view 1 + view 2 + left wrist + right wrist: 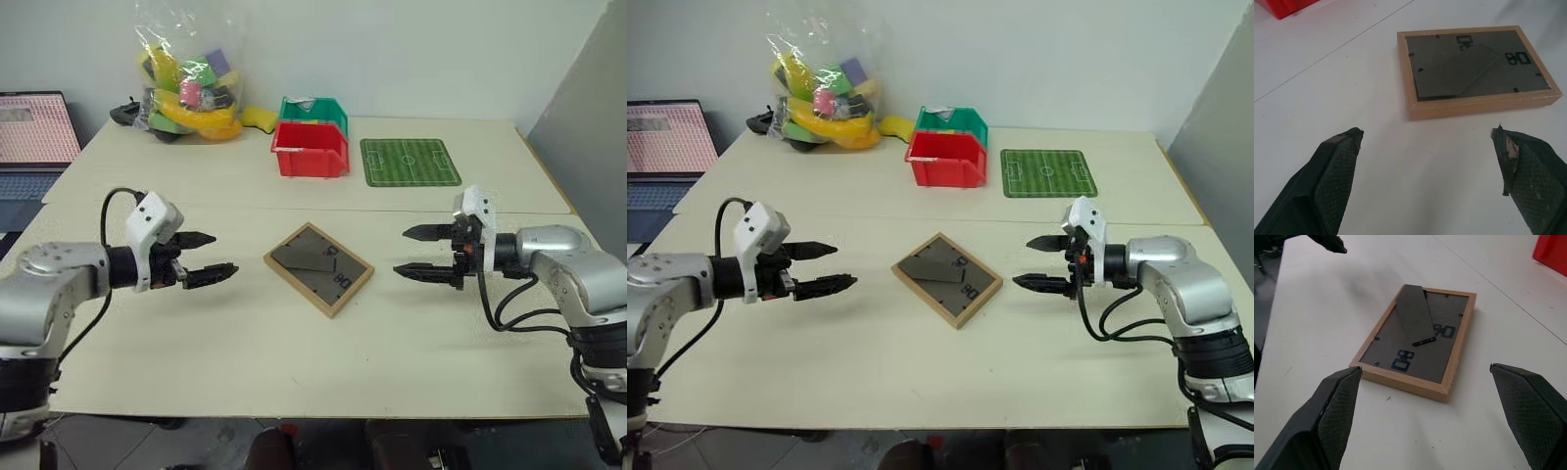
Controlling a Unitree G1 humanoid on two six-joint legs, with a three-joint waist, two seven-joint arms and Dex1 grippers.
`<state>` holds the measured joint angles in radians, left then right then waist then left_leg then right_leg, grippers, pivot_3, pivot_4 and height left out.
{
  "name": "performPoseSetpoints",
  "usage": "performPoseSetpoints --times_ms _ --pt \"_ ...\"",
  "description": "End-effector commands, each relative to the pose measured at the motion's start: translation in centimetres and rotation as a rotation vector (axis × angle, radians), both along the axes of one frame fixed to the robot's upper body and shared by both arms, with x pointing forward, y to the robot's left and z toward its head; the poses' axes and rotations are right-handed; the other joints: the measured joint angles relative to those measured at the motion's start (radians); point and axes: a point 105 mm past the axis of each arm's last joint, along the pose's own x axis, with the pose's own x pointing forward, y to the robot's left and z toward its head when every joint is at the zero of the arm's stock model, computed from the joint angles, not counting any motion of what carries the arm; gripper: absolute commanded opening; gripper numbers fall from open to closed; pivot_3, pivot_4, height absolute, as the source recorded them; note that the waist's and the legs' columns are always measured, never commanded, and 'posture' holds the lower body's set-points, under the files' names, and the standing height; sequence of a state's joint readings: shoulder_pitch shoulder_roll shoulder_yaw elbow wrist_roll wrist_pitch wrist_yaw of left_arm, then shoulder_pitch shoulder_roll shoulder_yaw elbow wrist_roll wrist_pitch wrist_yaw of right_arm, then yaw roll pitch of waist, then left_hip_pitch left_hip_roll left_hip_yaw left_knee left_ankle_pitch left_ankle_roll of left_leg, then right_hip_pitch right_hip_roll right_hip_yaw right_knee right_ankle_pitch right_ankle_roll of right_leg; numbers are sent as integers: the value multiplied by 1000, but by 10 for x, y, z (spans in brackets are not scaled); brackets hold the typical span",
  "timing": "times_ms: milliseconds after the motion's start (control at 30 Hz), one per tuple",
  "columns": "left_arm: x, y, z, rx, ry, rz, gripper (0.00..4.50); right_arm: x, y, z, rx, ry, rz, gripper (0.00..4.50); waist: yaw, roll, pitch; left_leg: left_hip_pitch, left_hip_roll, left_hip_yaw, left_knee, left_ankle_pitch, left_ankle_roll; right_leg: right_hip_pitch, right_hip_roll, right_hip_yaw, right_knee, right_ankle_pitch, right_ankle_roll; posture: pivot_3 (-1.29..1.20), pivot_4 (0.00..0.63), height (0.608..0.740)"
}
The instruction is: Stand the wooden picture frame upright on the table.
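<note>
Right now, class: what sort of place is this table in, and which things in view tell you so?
Probably a robotics lab or workroom. A laptop sits beside the table, red and green parts bins stand on it, and a bag of toys waits as practice props.

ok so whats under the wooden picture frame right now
The wooden picture frame lies flat, back panel up, directly on the table; nothing else shows beneath it. Its picture side faces down, so the front is hidden.
</note>
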<state>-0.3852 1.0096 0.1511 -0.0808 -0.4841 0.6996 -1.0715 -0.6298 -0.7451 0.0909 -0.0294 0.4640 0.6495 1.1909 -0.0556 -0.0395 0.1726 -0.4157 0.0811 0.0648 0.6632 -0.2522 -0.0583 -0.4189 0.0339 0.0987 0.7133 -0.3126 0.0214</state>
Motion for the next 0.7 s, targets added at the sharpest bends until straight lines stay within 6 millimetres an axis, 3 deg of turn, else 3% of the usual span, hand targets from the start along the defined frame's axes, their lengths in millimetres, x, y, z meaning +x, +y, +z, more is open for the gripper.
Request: performPoseSetpoints --times_ms 33,233,333,433,533,700 --pt "0 -4 4 50 -42 -33 4500 7 -2 4 -31 -46 24 4458 1 0 0 -1 0 -1 0 0 0 0 0 0 0 0 0 0 150 740" --pt "3 -4 -1 25 -70 32 4500 40 -1 -2 -56 -152 -86 4458 -1 0 0 -2 0 -5 0 0 0 -1 0 -1 1 0 0 0 150 740" --pt "15 6 -16 26 -120 203 4059 69 14 -1 8 -197 -180 3998 -6 0 0 -1 0 -6 0 0 0 -1 0 -1 2 0 0 0 150 740" --pt "15 4 -31 -11 -115 300 3391 87 26 -7 7 -227 -226 3252 -9 0 0 0 1 -6 0 0 0 -1 0 0 3 0 -1 0 150 740" --pt "15 -14 -48 -73 -116 391 2871 105 35 -17 -3 -232 -313 2656 -3 0 0 -2 1 -6 0 1 -1 -2 -2 -1 2 0 -1 0 150 740" --pt "19 -41 -77 -86 -122 517 1538 106 59 -41 -40 -228 -284 1229 8 0 0 -2 0 -6 1 1 -1 0 -8 -1 2 0 -1 0 150 740"
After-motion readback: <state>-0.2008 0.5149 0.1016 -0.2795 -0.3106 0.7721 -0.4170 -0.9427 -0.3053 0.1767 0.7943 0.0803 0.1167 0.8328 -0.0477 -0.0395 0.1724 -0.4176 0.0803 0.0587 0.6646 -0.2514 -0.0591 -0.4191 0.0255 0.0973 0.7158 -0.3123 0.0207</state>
